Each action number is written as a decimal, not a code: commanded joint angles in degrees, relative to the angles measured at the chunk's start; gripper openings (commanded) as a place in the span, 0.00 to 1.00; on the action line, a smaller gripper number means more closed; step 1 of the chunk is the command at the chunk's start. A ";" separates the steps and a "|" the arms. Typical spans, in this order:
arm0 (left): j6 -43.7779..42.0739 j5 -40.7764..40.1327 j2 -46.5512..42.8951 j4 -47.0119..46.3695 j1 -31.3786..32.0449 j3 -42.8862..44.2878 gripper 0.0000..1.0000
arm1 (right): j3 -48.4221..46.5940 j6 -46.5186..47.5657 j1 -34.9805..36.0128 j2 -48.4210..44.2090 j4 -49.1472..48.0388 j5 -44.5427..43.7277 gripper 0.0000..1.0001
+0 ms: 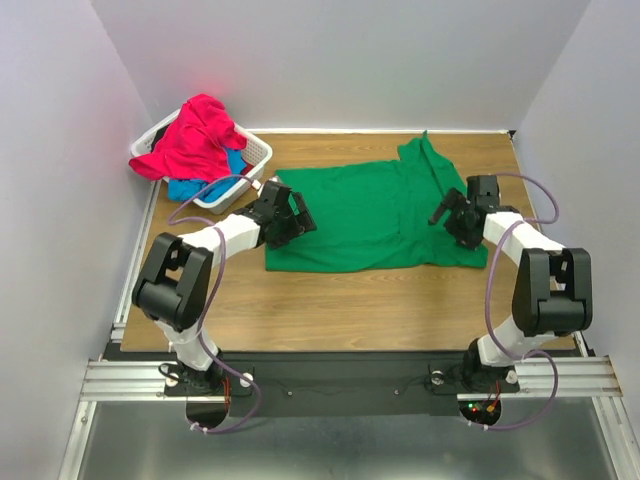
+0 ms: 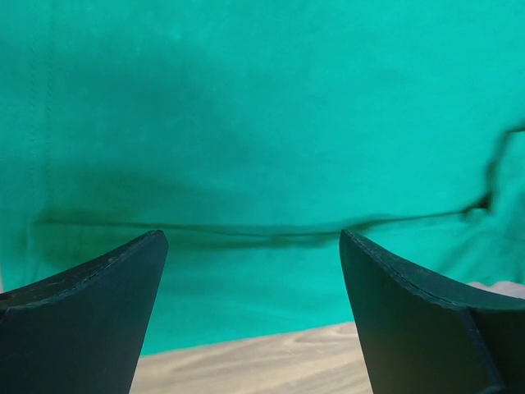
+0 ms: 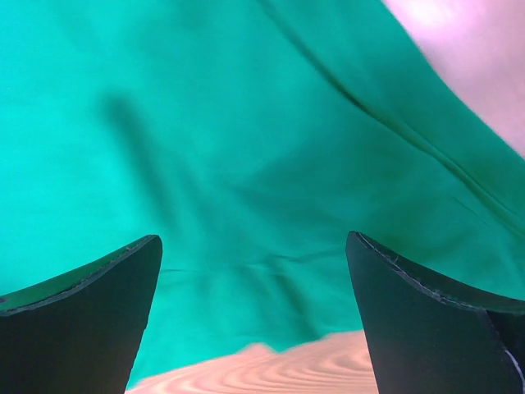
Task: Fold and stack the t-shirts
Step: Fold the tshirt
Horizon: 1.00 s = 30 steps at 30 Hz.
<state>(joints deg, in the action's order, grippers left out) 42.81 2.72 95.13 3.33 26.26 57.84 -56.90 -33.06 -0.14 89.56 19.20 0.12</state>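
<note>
A bright green t-shirt [image 1: 375, 215] lies spread flat on the wooden table, partly folded, one sleeve pointing to the back. My left gripper [image 1: 298, 220] is open and empty over the shirt's left edge. In the left wrist view the green cloth [image 2: 262, 123] fills the frame with its hem just beyond the fingers [image 2: 90, 312]. My right gripper [image 1: 447, 213] is open and empty over the shirt's right edge, and the green cloth [image 3: 246, 139] shows between its fingers [image 3: 426, 320]. A pinkish-red t-shirt [image 1: 195, 135] and a blue t-shirt [image 1: 200, 187] lie heaped in the basket.
A white slotted plastic basket [image 1: 255, 150] stands at the back left corner of the table. Bare wood [image 1: 350, 310] lies between the shirt and the near edge. White walls close in the back and both sides.
</note>
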 commanded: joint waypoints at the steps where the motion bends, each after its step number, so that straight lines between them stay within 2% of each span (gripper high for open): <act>1: -1.50 1.32 2.33 -1.66 0.28 -0.01 0.98 | 3.28 -2.97 -2.49 1.75 0.66 -0.38 1.00; 6: -0.97 -0.88 3.83 -2.63 0.11 -3.78 0.98 | 10.75 -6.14 -8.01 0.10 0.84 2.69 1.00; 10: 1.13 0.35 1.12 -2.98 0.46 -12.72 0.98 | 19.45 -6.84 -10.05 -5.87 2.06 5.76 1.00; 17: 7.72 1.15 -11.36 -2.28 4.14 -26.01 0.98 | 31.85 -12.10 -10.05 -24.94 8.64 8.75 1.00; 18: 8.77 0.80 -14.50 -1.41 4.67 -27.25 0.98 | 32.99 -12.73 -10.05 -30.27 9.88 8.67 1.00; 22: 12.21 -1.83 -22.61 3.33 6.26 -31.12 0.98 | 32.65 -14.75 -10.14 -40.94 17.43 4.55 1.00; 25: 12.57 -8.24 -27.18 8.87 6.26 -28.95 0.98 | 30.54 -15.10 -10.14 -44.02 20.52 2.34 1.00; 29: 9.76 -11.68 -27.72 11.69 6.17 -21.75 0.98 | 25.19 -14.41 -10.14 -40.71 20.79 2.08 1.00; 30: 8.27 -13.34 -26.68 12.13 6.08 -20.07 0.98 | 21.26 -13.53 -10.14 -39.30 20.61 1.73 1.00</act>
<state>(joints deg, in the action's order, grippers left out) 53.69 -3.70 68.05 9.19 32.53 30.92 -26.98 -47.05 -10.15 47.24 38.65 4.25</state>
